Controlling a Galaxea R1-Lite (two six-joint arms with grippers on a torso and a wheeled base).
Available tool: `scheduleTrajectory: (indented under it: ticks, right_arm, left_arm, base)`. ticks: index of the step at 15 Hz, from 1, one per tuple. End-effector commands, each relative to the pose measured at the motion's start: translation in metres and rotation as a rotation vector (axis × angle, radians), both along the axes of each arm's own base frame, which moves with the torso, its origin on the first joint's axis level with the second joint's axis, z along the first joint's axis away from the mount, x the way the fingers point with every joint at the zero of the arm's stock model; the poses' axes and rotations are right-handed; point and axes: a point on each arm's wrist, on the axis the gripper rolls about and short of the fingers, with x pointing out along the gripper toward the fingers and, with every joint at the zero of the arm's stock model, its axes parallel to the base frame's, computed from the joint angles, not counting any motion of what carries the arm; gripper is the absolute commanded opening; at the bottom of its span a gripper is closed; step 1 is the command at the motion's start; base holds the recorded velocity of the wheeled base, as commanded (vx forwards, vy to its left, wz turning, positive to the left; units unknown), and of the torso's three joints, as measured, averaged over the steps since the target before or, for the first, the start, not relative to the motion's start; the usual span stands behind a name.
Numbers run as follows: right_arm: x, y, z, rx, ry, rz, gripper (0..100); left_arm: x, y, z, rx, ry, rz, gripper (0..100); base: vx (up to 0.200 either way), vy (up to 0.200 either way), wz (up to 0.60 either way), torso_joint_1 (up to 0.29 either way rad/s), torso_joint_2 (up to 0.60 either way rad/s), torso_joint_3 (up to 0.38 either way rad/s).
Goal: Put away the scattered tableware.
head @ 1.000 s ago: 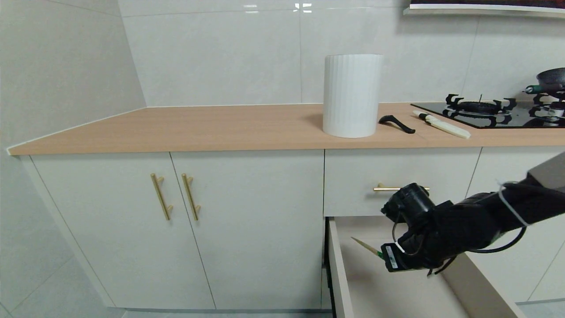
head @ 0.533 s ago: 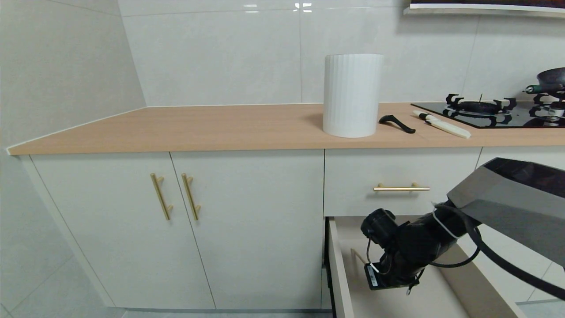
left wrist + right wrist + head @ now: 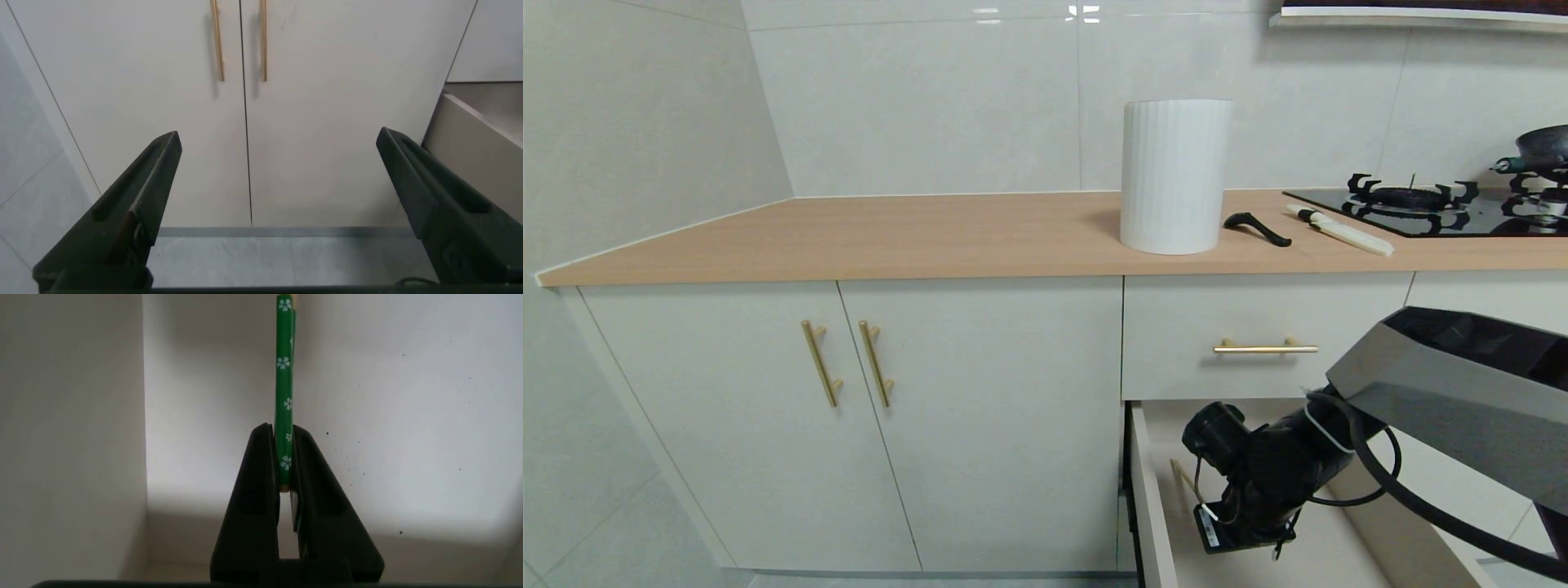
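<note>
The right gripper (image 3: 284, 469) hung low inside the open drawer (image 3: 1147, 498), close to its left wall. Its jaws were pinched tight on one end of a green, flower-printed chopstick (image 3: 283, 376) whose length pointed ahead, a hold apparently suited to laying it flat. The left gripper (image 3: 278, 143), jaws spread wide and empty, faced the cupboard doors (image 3: 327, 98), seemingly parked clear of the work. Toward the right end of the worktop (image 3: 931, 237), a black curved utensil (image 3: 1258, 229) and a long cream-coloured utensil (image 3: 1339, 230) lay between a white ribbed canister (image 3: 1174, 175) and the hob (image 3: 1413, 208), likely awaiting storage.
</note>
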Motion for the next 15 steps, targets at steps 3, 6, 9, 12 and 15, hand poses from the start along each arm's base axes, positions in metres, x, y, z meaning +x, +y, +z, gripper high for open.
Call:
scheduleTrajectory:
  ticks: [3, 6, 9, 12, 15]
  right_arm:
    - [0.000, 0.000, 0.000, 0.001, 0.000, -0.001, 100]
    - [0.000, 0.000, 0.000, -0.001, -0.001, 0.000, 100]
    - [0.000, 0.000, 0.000, -0.001, -0.001, -0.001, 100]
    - [0.000, 0.000, 0.000, -0.002, 0.000, -0.003, 100]
    - [-0.005, -0.008, 0.037, 0.011, -0.096, -0.053, 100]
  left_arm:
    - [0.000, 0.000, 0.000, 0.000, -0.001, 0.001, 100]
    - [0.000, 0.000, 0.000, 0.000, -0.001, 0.001, 100]
    - [0.000, 0.000, 0.000, 0.000, -0.001, 0.001, 100]
    - [0.000, 0.000, 0.000, 0.000, 0.000, 0.000, 100]
    - [0.000, 0.000, 0.000, 0.000, 0.000, 0.000, 100]
  base:
    - [0.000, 0.000, 0.00, 0.000, 0.00, 0.000]
    - [0.000, 0.000, 0.00, 0.000, 0.00, 0.000]
    - [0.000, 0.000, 0.00, 0.000, 0.00, 0.000]
    - [0.000, 0.000, 0.00, 0.000, 0.00, 0.000]
    - [0.000, 0.000, 0.00, 0.000, 0.00, 0.000]
